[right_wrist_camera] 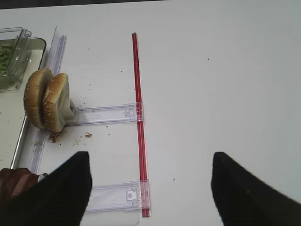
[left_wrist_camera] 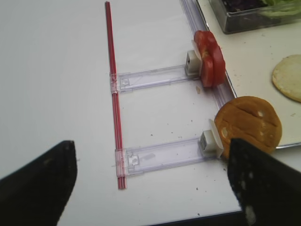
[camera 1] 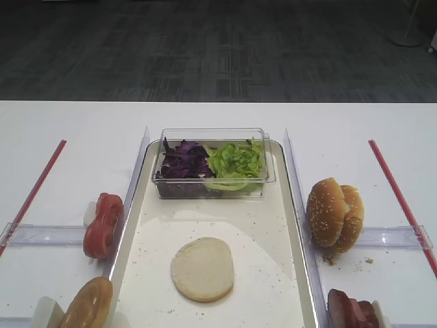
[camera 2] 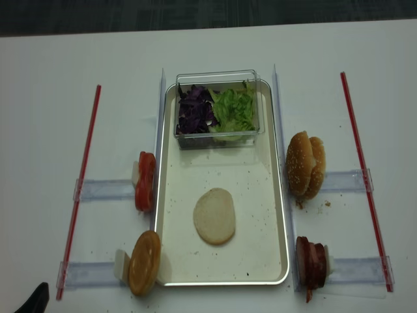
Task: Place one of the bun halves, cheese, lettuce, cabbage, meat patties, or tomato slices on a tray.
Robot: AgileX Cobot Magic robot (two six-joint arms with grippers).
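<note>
Bun half [camera 1: 202,268], flat, pale cut face up, lies on the tray [camera 1: 287,273], roughly mid-width & toward the near end; bare tray surface all round it, well apart from every rim. We see crumbs scattered on that surface.

Far end of tray: clear plastic box [camera 1: 211,162] spans most of the width, w/ purple cabbage [camera 1: 182,161] on the left & green lettuce [camera 1: 235,159] on the right, side by side.

Left rim: tomato slices [camera 1: 102,225] stand on edge just outside it; nearer, a brown-crusted bun half [camera 1: 87,306] leans at the near-left corner. Right rim: sesame buns [camera 1: 334,212] on edge just outside; meat patties [camera 2: 311,261] near the near-right corner.

Red strips [camera 1: 33,193] run along both outer sides, w/ white table [camera 1: 68,123] open beyond them.

Left gripper [left_wrist_camera: 150,188]: the two dark fingers [left_wrist_camera: 37,183] stand wide apart, nothing between, over the table left of the tray, by the crusted bun. Right gripper [right_wrist_camera: 150,188]: fingers [right_wrist_camera: 61,193] likewise spread, nothing in them, above table right of the tray.
</note>
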